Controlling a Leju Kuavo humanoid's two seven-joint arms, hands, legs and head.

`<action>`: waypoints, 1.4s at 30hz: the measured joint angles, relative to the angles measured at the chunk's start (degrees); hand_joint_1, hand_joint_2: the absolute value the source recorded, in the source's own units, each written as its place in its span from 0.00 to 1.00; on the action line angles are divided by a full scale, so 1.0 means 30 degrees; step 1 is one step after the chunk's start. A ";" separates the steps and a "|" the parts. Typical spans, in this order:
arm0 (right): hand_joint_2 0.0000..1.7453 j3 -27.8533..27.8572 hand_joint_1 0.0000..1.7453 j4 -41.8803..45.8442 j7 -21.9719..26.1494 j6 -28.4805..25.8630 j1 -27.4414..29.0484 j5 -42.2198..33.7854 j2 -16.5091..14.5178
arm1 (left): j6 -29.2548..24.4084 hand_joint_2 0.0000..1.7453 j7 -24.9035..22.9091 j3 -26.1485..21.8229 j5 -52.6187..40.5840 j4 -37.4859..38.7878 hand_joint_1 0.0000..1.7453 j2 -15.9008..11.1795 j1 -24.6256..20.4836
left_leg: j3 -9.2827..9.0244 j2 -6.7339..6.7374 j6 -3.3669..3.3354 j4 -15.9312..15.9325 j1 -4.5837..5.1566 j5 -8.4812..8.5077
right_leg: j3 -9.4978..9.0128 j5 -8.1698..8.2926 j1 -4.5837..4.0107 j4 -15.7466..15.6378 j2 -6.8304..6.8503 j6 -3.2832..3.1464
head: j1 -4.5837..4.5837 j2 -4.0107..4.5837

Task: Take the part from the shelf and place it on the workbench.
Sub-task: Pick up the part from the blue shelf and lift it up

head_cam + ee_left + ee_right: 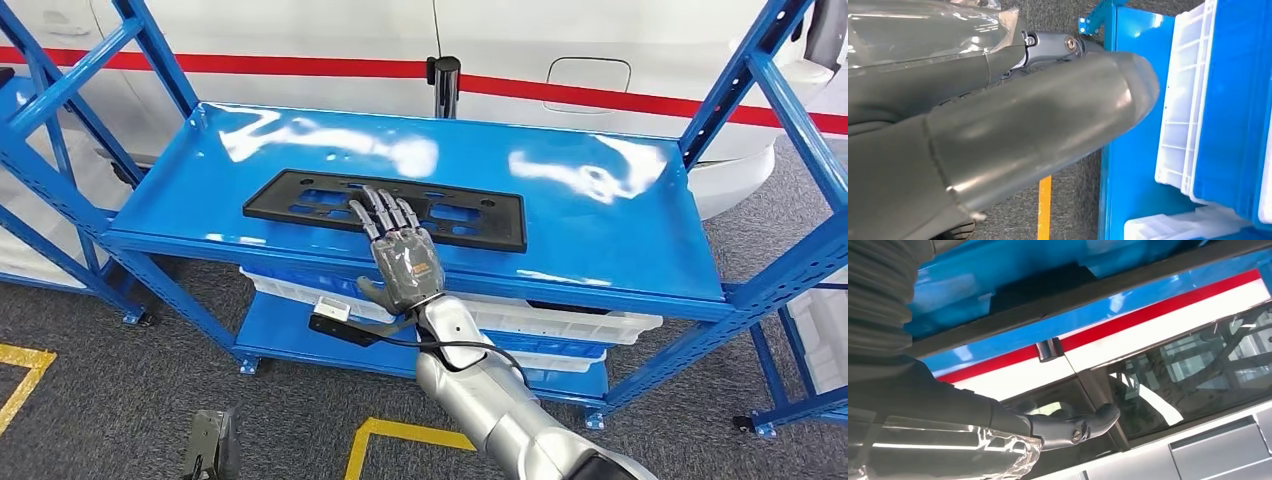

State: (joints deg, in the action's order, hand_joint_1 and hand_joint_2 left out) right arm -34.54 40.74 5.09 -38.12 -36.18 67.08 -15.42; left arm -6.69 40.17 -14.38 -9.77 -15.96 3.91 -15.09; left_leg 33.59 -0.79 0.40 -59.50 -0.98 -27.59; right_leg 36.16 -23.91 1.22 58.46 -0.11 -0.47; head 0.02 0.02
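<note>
The part (pixel 385 208) is a long, flat black frame, moulded plastic by the look of it, with cut-out windows along its length. It lies flat on the top board of the blue shelf (pixel 600 230), its long side parallel to the front edge and set a little back from it.

Our right hand (pixel 400 255) reaches in over the front lip with its fingers (pixel 380 212) stretched out straight and laid across the near rail of the part, tips over the cut-outs. It is spread flat and grips nothing yet. The thumb hangs below the shelf edge. From the head view we cannot be sure whether the fingers press on the plastic or hover just above it.

We judge the part light and fairly stiff, though a frame this long and thin may flex or tip if taken at one end. The glossy painted board will let it slide, so we could draw it toward the edge. The best hold seems to be the near rail around mid-length, fingers hooked through a window and thumb beneath.

We cannot tell how our left hand stands; its wrist view looks past the arm at white crates (pixel 1183 100) on the lower shelf.
</note>
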 joint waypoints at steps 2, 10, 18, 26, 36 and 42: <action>1.00 0.0002 0.00 0.0000 0.0000 0.0002 -0.0013 0.0000 -0.0056 | 0.0000 0.00 0.0000 0.0004 -0.0015 0.0002 0.00 0.0011 0.0001 | 0.0535 0.0065 0.0089 -0.1110 -0.0032 -0.0525 | -0.0104 -0.0087 -0.0004 0.0000 0.0003 -0.0135 | -0.0055 0.0000; 1.00 0.0011 0.00 0.0022 -0.0047 0.0094 0.0056 0.0095 -0.0182 | -0.0005 0.00 0.0000 -0.0015 0.0026 0.0000 0.00 -0.0022 0.0054 | 0.0594 0.0216 -0.0756 0.0563 0.0048 0.1210 | 0.0300 -0.1874 -0.0163 0.2246 0.0010 0.0397 | -0.0008 -0.0002; 1.00 0.0011 0.00 0.0022 -0.0100 0.0151 0.0171 0.0140 -0.0035 | 0.0036 0.00 -0.0007 -0.0067 0.0045 0.0004 0.00 -0.0016 0.0074 | 0.0215 -0.0002 -0.0706 0.0502 0.0216 0.0799 | 0.0223 -0.0590 -0.0190 0.0879 0.0009 0.0673 | -0.0006 0.0000; 1.00 0.0018 0.00 0.0093 -0.0429 0.0197 0.0056 0.0524 -0.0115 | 0.0229 0.00 0.0000 -0.0186 0.0186 -0.0011 0.00 -0.0035 0.0054 | 0.1424 0.0134 0.0115 -0.2401 -0.0032 -0.0809 | -0.0666 -0.0353 -0.0063 -0.0206 -0.0031 -0.0257 | -0.0118 0.0000; 1.00 0.0016 0.00 0.0087 -0.2018 0.0120 0.0022 0.2186 -0.0082 | 0.0393 0.00 -0.0002 -0.0599 0.0255 0.0007 0.00 -0.0051 0.0067 | 0.0809 0.0221 -0.0055 0.0432 -0.0084 0.1261 | -0.1080 -0.0818 -0.0275 -0.0232 -0.0113 0.0210 | -0.0124 0.0000; 1.00 0.0071 0.00 -0.0067 -0.3561 0.0175 -0.0135 0.3629 0.0009 | 0.0401 0.00 0.0000 -0.0654 0.0117 0.0000 0.00 -0.0058 0.0016 | 0.0514 0.0220 -0.0889 0.0772 0.0053 0.1364 | 0.0965 -0.2387 -0.0212 0.3567 -0.0047 0.0281 | -0.0039 -0.0002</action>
State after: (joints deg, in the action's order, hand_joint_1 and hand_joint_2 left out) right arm -34.33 40.54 -5.59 -37.59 -36.58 77.96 -15.39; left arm -5.49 40.17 -16.34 -9.42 -15.96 3.74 -15.04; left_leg 35.13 -0.13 -2.27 -57.19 -0.82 -23.50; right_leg 39.05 -31.07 0.58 69.16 -0.25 0.38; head -0.10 0.02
